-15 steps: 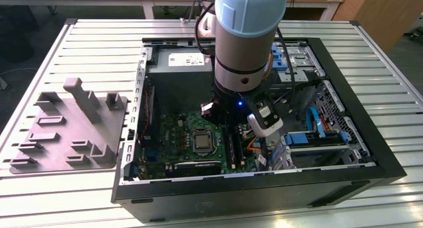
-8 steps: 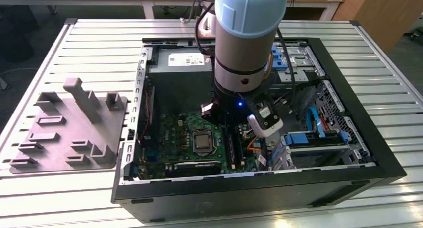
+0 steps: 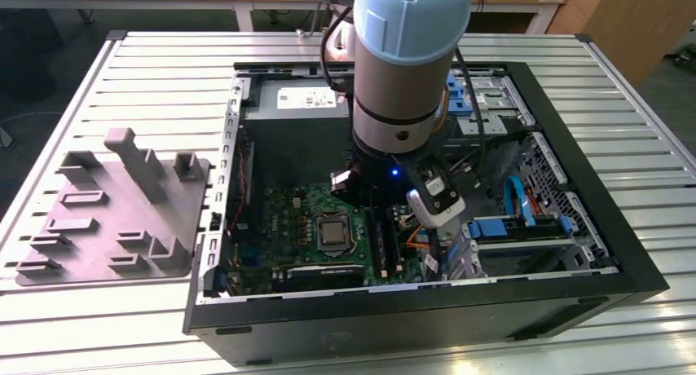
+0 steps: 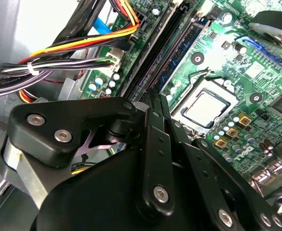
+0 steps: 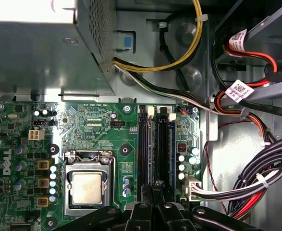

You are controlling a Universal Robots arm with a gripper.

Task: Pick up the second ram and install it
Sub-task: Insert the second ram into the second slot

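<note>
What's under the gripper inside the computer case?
The long black memory slots beside the silver processor socket. The gripper covers one end of them, hiding what's there.

Inside the open computer case (image 3: 435, 326), the clearest way down is over the motherboard (image 3: 288, 220), flat and low around the processor socket (image 5: 87, 185). The arm (image 3: 408, 65) and its gripper (image 4: 156, 97) fill the middle, above the memory slots (image 5: 144, 154). On the far side stands the power supply box (image 3: 293, 106). At the exterior view's right, the drive cage (image 3: 522, 228) and cable bundles (image 5: 265, 173) crowd close beside the slots. Outside the case, at the exterior view's left, the slatted table (image 3: 163, 73) lies open around a grey fixture (image 3: 109, 212).
</note>
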